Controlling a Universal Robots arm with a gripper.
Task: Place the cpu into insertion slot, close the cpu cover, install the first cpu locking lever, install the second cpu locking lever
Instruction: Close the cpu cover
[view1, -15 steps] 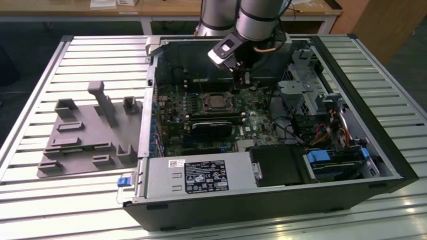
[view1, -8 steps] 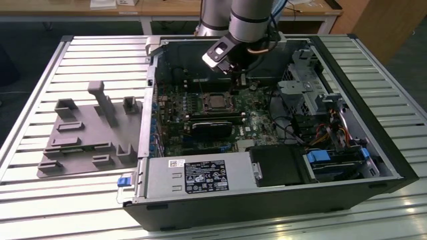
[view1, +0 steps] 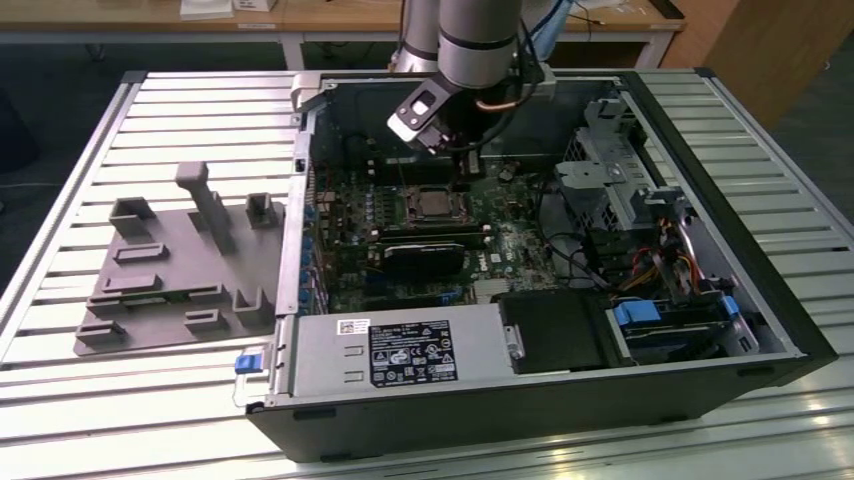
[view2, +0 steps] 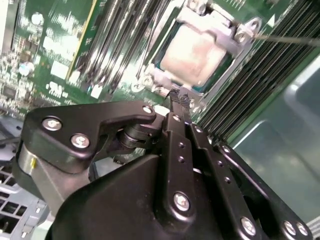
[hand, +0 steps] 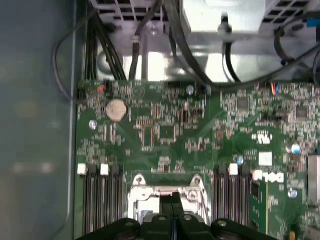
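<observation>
We see cpu seated in slot, cover down over it (thin metal frame, we judge stiff, light). Hand clenched, apparently empty, tips at cover's edge. We'd press frame rim, not chip top: fragile, slick.

The hand, fingers together, is at the cpu cover on the green motherboard.

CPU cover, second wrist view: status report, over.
Status: gripper shut, tips at the edge of the cpu cover. Cover down, the cpu seated under it. Thin lever rod sticks out beside the cover.
</observation>
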